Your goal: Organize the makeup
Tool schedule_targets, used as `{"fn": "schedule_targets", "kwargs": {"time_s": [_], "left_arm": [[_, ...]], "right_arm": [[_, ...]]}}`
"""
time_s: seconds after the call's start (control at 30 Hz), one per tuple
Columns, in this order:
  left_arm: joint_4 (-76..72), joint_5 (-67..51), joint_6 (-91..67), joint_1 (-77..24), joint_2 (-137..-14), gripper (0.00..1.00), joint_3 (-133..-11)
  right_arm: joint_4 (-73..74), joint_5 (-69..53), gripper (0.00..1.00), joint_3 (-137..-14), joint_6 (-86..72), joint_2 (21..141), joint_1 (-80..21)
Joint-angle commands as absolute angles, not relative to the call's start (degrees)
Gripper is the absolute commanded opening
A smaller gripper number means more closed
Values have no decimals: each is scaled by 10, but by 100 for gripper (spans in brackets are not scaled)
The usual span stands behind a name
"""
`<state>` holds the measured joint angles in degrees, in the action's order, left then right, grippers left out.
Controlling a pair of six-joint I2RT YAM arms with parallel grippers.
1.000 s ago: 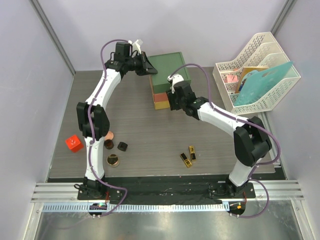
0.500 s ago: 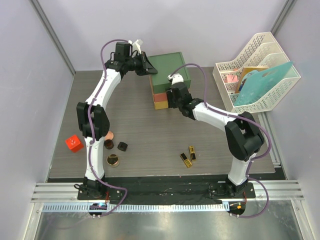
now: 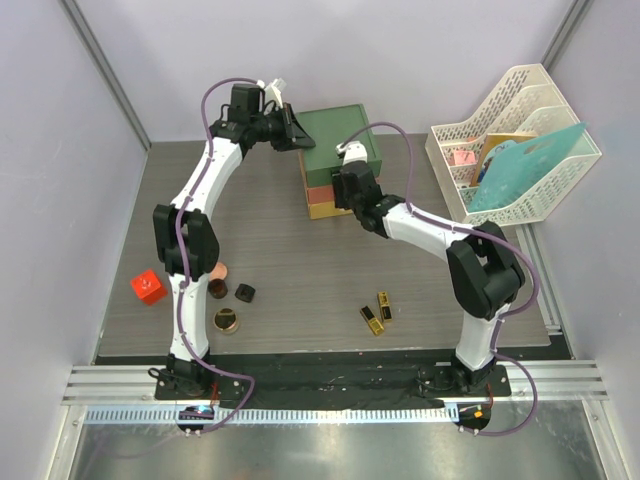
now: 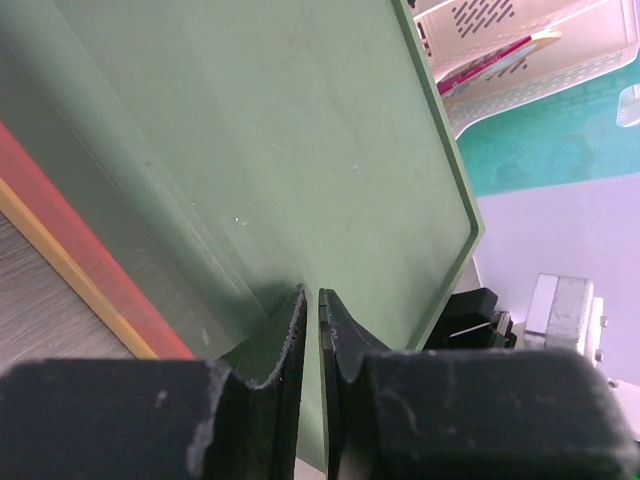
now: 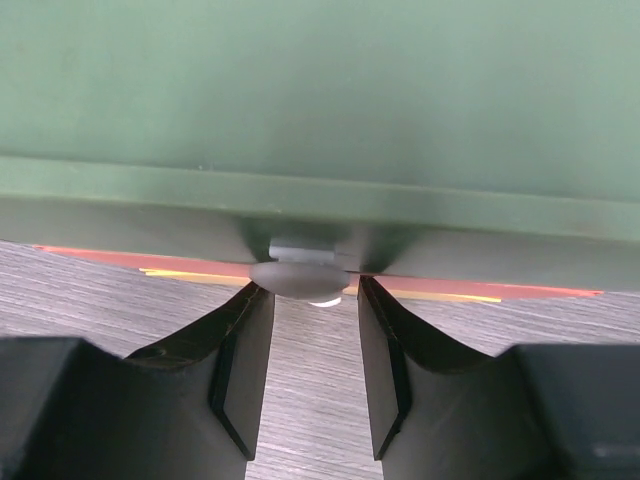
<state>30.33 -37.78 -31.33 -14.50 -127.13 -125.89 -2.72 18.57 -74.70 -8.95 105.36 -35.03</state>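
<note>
I'm holding the right pincer (image 5: pixel 313 292) open, jaws flanking the drawer knob (image 5: pixel 300 277) just ahead, its long axis running crosswise between them. The left pincer (image 4: pixel 310 305) is pressing closed on the box (image 3: pixel 340 130) (steadying it, I judge). The makeup (image 3: pixel 372 319) is lying well in front of the box on the surface (image 3: pixel 300 270).

No text, brand, number or sign is showing clearly enough to be read in any of the three views. The pink card (image 3: pixel 462 156) standing in the white rack (image 3: pixel 520 95) is carrying some darker marks, but they are too small to make out.
</note>
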Motion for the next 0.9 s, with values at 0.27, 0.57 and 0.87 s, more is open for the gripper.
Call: {"fn": "schedule_targets", "kwargs": {"time_s": [0.27,0.57,0.87], "left_arm": [[429,-322,-272,-129,-1301,13,-1236],[435,-320,-266,-128,-1298,13,-1236],[434,-319,-267,-127,-1298,13,-1237]], "right_arm": [[-66,220,44,-783,-80,1082,-348],[-82,246,39,-777,-72,1076,-349],[-96,238,9,-760,-61,1065,-349]]}}
